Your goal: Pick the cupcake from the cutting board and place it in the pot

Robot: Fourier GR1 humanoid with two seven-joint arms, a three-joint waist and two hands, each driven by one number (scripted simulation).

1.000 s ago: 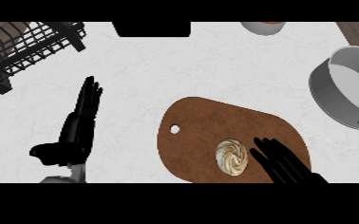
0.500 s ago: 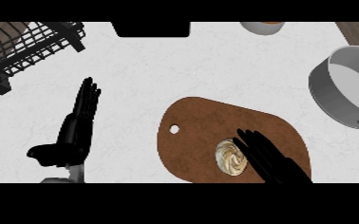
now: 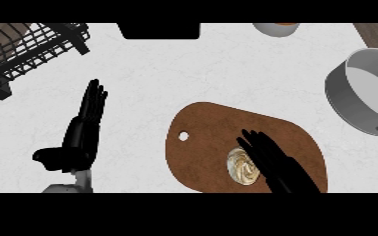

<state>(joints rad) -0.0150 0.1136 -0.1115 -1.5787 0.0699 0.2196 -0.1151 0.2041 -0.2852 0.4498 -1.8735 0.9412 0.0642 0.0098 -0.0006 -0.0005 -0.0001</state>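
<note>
Reaching over the cupcake (image 3: 244, 166) on the cutting board (image 3: 214, 130), the right hand (image 3: 277, 167) is showing straight, spread fingers. It should be curling around the cupcake before lifting toward the pot (image 3: 347, 92).

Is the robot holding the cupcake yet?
No, nothing is held. The right hand lies with straight fingers across the cupcake on the cutting board, not curled round it. The left hand rests open.
</note>
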